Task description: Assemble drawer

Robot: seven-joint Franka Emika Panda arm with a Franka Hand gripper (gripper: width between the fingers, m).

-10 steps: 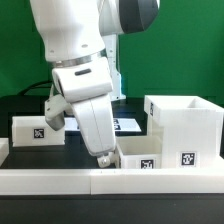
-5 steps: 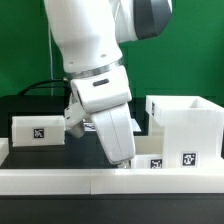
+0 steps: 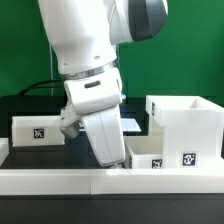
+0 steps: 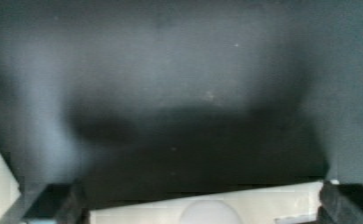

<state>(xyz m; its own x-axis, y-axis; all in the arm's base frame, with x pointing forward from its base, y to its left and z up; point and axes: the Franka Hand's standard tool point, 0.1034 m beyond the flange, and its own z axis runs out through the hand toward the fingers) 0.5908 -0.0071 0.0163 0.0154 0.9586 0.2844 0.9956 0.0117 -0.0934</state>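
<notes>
The tall white drawer shell (image 3: 185,122) stands at the exterior view's right, with a tag on its front. One shallow white tray (image 3: 37,129) lies at the left. The second tray (image 3: 152,157) lies at the left side of the shell, against the border rail. My gripper (image 3: 118,160) points down at this tray's left end, low over the table. In the wrist view my gripper (image 4: 199,203) has its fingers (image 4: 53,205) wide apart, with a white surface (image 4: 204,200) low between them; I cannot tell whether it is the tray or the rail. The jaws are open.
The low white border rail (image 3: 60,180) runs along the front of the black table. The marker board (image 3: 131,124) lies flat behind my arm. A black cable hangs at the back left against the green backdrop.
My gripper swung to the exterior view's right, then came back a little to the left. The front tray has slid slightly right, toward the shell.
</notes>
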